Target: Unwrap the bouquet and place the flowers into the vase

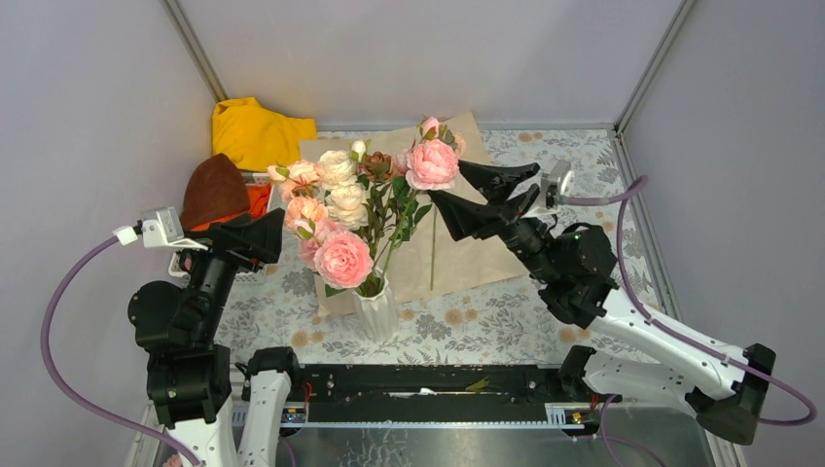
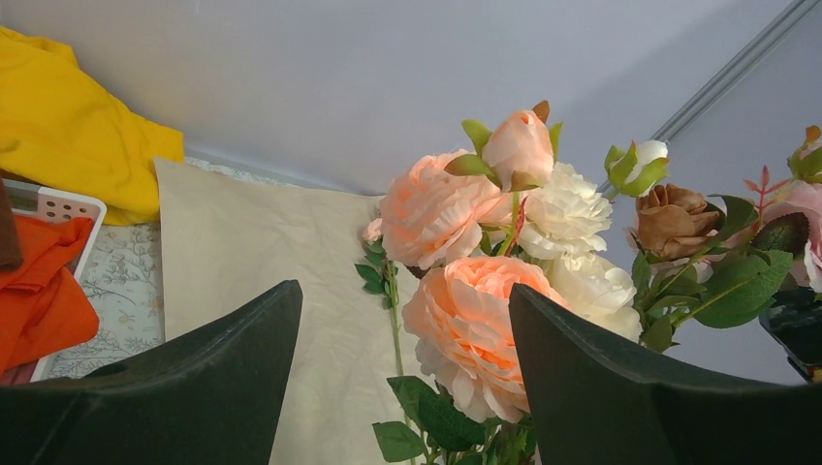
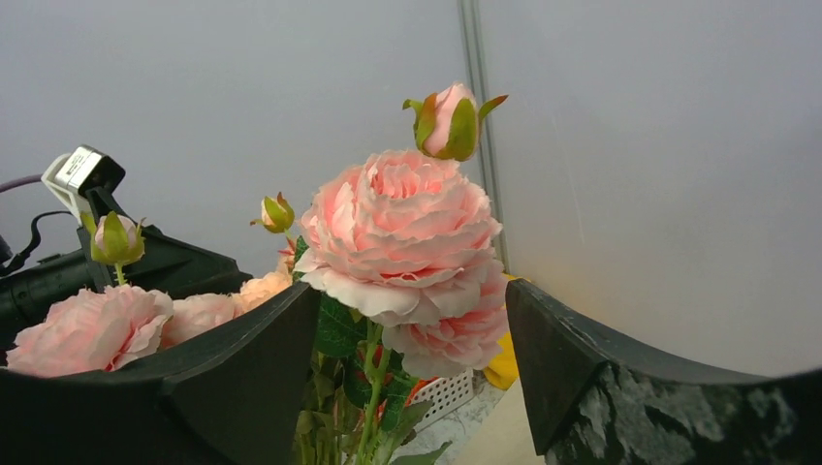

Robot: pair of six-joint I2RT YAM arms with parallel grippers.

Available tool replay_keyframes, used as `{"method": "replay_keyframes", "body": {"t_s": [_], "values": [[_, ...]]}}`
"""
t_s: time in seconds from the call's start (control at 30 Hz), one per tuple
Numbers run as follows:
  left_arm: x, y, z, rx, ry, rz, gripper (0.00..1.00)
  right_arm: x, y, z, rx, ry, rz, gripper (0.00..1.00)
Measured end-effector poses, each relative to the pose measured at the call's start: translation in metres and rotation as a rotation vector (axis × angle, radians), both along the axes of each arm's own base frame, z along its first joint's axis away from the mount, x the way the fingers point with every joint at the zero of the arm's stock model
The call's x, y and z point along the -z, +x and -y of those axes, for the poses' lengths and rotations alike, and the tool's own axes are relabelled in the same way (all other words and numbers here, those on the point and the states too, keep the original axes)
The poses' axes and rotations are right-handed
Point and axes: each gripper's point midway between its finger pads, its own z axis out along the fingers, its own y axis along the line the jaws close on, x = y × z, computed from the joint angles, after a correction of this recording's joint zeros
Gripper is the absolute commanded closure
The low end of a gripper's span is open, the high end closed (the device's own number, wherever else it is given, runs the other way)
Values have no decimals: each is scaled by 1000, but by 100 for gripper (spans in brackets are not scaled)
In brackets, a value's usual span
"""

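The white ribbed vase [image 1: 375, 311] stands near the table's front, holding the flowers [image 1: 340, 219]: pink, peach and cream roses on green stems. The bouquet's tan kraft paper [image 1: 477, 248] lies flat behind it, with one thin green stem [image 1: 433, 253] on it. My right gripper [image 1: 448, 181] is open just right of the tall pink rose [image 1: 432, 162]. In the right wrist view that rose [image 3: 402, 228] stands free between the spread fingers of my right gripper [image 3: 412, 288]. My left gripper [image 1: 278, 236] hangs open left of the flowers, and my left gripper [image 2: 402, 291] faces a peach rose [image 2: 475, 325].
A yellow cloth [image 1: 255, 131] lies at the back left. A brown cloth [image 1: 214, 190] and an orange cloth [image 1: 259, 199] sit in a white basket [image 1: 248, 275] under the left arm. A black rail [image 1: 418, 381] runs along the front edge. Grey walls close three sides.
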Motion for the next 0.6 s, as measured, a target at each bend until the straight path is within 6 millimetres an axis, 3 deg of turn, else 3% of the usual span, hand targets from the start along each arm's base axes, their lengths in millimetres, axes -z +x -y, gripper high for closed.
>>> {"method": "replay_keyframes", "body": {"t_s": [0.37, 0.6], "values": [[0, 0, 0, 0, -1, 0, 14, -8, -8, 54, 128, 80, -14, 18], [4, 4, 1, 9, -12, -8, 14, 8, 27, 85, 361, 93, -175, 15]]}}
